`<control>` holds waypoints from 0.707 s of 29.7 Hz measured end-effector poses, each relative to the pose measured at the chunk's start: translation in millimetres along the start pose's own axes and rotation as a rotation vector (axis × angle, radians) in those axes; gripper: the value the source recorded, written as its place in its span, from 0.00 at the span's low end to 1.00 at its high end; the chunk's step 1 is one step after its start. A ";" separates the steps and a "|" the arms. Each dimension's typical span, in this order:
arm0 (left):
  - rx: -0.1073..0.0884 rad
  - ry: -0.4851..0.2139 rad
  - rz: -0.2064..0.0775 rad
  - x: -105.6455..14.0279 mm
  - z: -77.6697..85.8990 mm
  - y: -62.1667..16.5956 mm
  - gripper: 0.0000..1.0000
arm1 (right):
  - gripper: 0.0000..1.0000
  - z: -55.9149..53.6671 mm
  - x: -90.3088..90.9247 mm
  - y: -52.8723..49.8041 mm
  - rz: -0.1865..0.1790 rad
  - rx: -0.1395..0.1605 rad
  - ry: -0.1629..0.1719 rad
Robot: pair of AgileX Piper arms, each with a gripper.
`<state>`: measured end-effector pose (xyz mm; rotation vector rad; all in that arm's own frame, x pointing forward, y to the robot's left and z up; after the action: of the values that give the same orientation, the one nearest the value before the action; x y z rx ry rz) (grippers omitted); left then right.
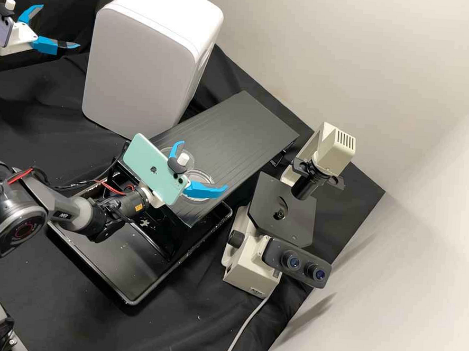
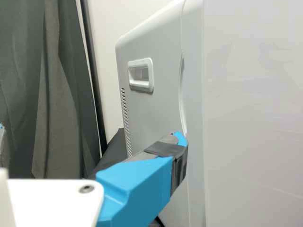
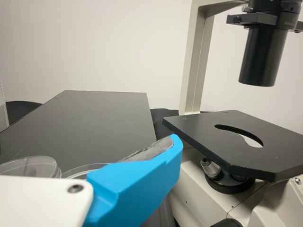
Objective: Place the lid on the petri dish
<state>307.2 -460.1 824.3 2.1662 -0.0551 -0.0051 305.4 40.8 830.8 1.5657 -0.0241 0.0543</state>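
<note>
R pincer (image 1: 204,164) wide open, empty, over petri dish (image 1: 194,174).

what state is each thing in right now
clear rounds: two, side by side on the black platform, not stacked, so dish uncovered
right gripper: open, over the clear rounds
left gripper: open, in the air beside the white box

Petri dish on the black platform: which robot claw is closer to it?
Right. The right gripper hangs open just over the petri dish. The left gripper is far off, up beside the white box.
</note>
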 end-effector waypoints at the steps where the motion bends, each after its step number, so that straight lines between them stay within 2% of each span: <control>1: 0.000 0.000 0.000 0.0 0.0 0.0 1.00 | 1.00 0.0 0.0 0.0 0.000 0.000 0.000; 13: -0.003 -0.003 0.000 0.0 2.3 -0.4 1.00 | 1.00 0.0 0.0 0.0 0.000 0.000 0.000; 15: 0.004 -0.008 -0.002 -0.1 6.9 -1.3 1.00 | 1.00 0.0 0.0 0.0 0.000 0.000 0.000; 18: -0.001 -0.037 -0.008 -2.1 21.5 -3.9 1.00 | 1.00 0.0 0.0 0.0 0.000 0.000 0.000; 21: -0.008 -0.096 -0.031 -7.5 41.8 -10.3 1.00 | 1.00 0.0 0.0 0.0 0.000 0.000 0.000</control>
<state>299.1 -488.6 792.2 2.1577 -0.0765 -0.1270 305.4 40.8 830.8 1.5657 -0.0241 0.0543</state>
